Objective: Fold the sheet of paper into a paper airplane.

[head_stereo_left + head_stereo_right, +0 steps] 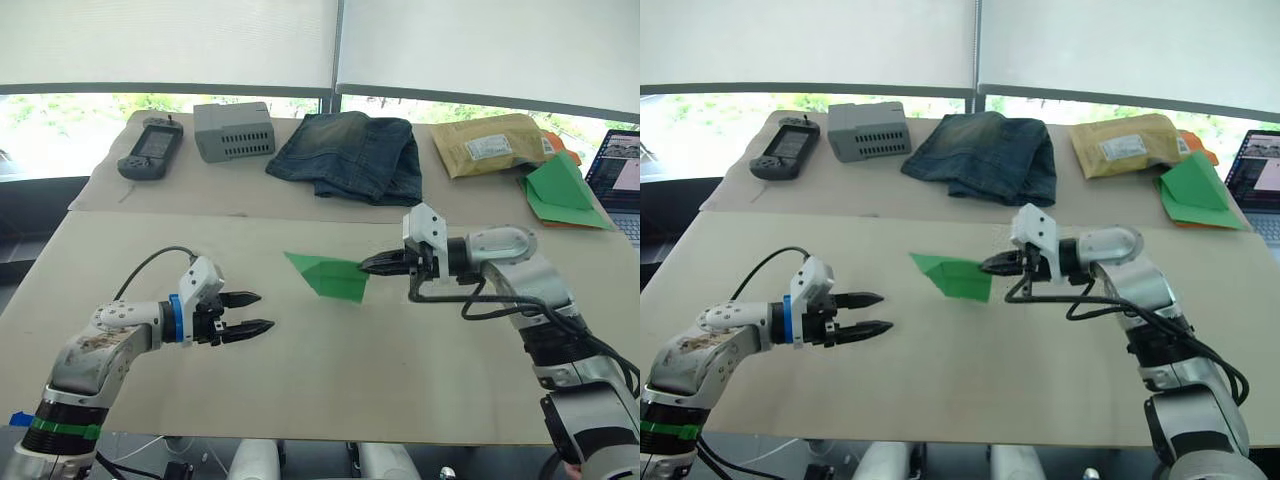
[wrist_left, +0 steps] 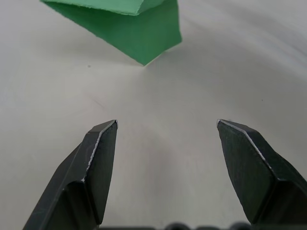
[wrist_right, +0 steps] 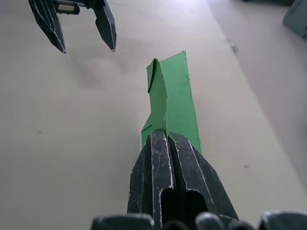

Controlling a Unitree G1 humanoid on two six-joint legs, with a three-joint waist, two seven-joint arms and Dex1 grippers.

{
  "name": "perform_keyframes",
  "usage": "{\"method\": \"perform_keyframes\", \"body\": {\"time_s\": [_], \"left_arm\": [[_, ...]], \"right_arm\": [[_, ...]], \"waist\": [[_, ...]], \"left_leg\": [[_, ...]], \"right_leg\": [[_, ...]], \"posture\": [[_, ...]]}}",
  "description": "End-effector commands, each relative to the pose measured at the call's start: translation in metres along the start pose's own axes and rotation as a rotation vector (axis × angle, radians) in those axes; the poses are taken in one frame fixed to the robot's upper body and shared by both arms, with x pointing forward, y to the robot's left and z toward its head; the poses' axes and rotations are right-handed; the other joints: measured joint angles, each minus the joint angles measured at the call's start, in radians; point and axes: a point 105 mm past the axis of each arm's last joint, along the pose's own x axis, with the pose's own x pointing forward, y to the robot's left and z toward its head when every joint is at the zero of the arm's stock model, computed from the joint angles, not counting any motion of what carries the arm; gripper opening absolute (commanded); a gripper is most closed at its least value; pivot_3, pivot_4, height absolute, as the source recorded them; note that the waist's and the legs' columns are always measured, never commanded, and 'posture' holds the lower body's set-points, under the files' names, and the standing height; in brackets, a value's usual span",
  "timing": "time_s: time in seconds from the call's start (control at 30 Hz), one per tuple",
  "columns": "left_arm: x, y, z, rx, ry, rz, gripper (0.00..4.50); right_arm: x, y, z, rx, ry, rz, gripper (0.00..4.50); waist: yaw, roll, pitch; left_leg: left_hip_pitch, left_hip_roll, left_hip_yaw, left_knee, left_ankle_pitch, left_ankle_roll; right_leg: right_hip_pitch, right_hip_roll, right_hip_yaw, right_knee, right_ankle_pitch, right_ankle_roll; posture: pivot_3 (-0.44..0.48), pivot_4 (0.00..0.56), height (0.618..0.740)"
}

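Observation:
The bright green sheet of paper (image 1: 326, 276), folded into a pointed wedge with layered creases, hovers just above the middle of the near table. My right gripper (image 1: 372, 265) is shut on its right end, the fingers pinching the fold (image 3: 165, 136). My left gripper (image 1: 262, 312) stands open to the left of the paper and nearer to me, a short gap away, with nothing between its fingers (image 2: 100, 158). In the left wrist view the paper's tip (image 2: 139, 33) lies ahead of the open fingers.
On the far table lie a black handheld device (image 1: 150, 148), a grey box (image 1: 234, 130), folded jeans (image 1: 350, 153) and a padded envelope (image 1: 492, 143). A larger green paper stack with an orange edge (image 1: 562, 192) and a laptop (image 1: 618, 172) sit at the right.

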Motion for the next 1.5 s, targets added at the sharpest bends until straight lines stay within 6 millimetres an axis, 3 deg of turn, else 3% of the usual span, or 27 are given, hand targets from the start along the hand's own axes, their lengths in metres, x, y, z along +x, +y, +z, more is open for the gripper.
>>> {"method": "perform_keyframes", "body": {"time_s": [0.03,0.17,0.27,0.47,0.6,0.73,0.83,1.17,1.27,1.43,1.5], "left_arm": [[-0.003,0.001,0.012,0.027,-0.028,-0.015,3.5],[-0.002,0.003,0.014,0.024,-0.027,-0.03,3.5],[0.0,0.003,0.017,0.027,-0.027,-0.041,3.5],[0.001,0.006,0.019,0.033,-0.021,-0.048,3.5],[0.003,0.005,0.02,0.036,-0.019,-0.06,3.5],[0.004,0.005,0.021,0.038,-0.019,-0.066,3.5],[0.005,0.005,0.021,0.037,-0.019,-0.072,3.5],[0.003,0.005,0.019,0.03,-0.007,-0.082,3.5],[0.002,0.005,0.019,0.027,-0.004,-0.085,3.5],[0.004,0.006,0.02,0.037,-0.003,-0.088,3.5],[0.005,0.006,0.022,0.04,-0.006,-0.09,3.5]], "right_arm": [[-0.009,-0.019,0.016,-0.395,0.025,-0.138,0.04],[-0.009,-0.017,0.006,-0.801,0.092,-0.201,0.04],[-0.005,-0.005,-0.009,-0.933,0.117,-0.19,0.04],[0.002,0.033,-0.044,-0.929,0.167,-0.129,0.04],[0.007,0.06,-0.056,-0.899,0.153,-0.067,0.04],[0.003,0.067,-0.064,-0.851,0.167,-0.066,0.04],[-0.001,0.065,-0.058,-0.811,0.134,-0.091,0.04],[-0.027,0.055,-0.019,-0.827,0.084,-0.077,3.34],[-0.033,0.046,-0.01,-0.744,0.078,-0.12,4.41],[-0.027,0.011,-0.003,-0.301,0.051,-0.318,4.41],[-0.024,0.004,-0.006,-0.172,0.054,-0.36,3.84]], "waist": [[0.0,0.0,0.0],[0.001,0.0,0.0],[0.0,0.0,0.0],[0.0,0.0,0.0],[-0.004,0.0,0.0],[-0.005,0.0,0.0],[-0.004,-0.001,0.0],[-0.003,-0.001,0.0],[-0.002,-0.001,0.0],[-0.005,-0.001,0.0],[-0.001,-0.001,0.0]], "left_leg": [[0.0,0.0,0.0,0.0,0.0,0.0],[0.0,0.0,0.001,0.0,0.0,0.0],[0.0,0.0,0.001,0.0,0.0,0.0],[0.0,-0.001,0.001,0.0,0.0,0.0],[0.002,-0.001,0.001,0.001,0.0,0.0],[0.006,-0.001,0.002,0.001,0.0,0.0],[0.007,-0.001,0.002,0.003,0.001,-0.001],[0.008,0.0,0.002,0.003,0.001,0.0],[0.008,0.0,0.002,0.003,0.001,0.0],[0.008,0.0,0.001,0.003,0.001,0.0],[0.008,0.0,0.001,0.004,0.001,0.0]], "right_leg": [[0.0,0.0,0.0,0.0,0.0,0.0],[0.0,0.0,0.0,0.0,0.0,0.0],[0.0,0.0,0.0,0.0,0.0,0.0],[0.0,0.0,0.001,0.001,0.0,-0.001],[0.001,0.0,0.002,0.002,0.0,-0.001],[0.004,0.0,0.003,0.005,0.0,-0.001],[0.004,0.0,0.003,0.009,-0.001,-0.002],[0.004,0.0,0.003,0.01,-0.001,-0.002],[0.004,0.0,0.003,0.01,-0.002,0.0],[0.005,0.001,0.003,0.011,-0.001,-0.002],[0.005,0.001,0.003,0.012,-0.001,-0.002]], "posture": [[0.0,0.15,0.734],[0.0,0.15,0.734],[0.0,0.15,0.734],[0.0,0.15,0.734],[0.0,0.15,0.734],[0.0,0.15,0.734],[0.0,0.15,0.734],[0.0,0.15,0.734],[0.0,0.15,0.734],[0.0,0.15,0.734],[0.0,0.15,0.734]]}}
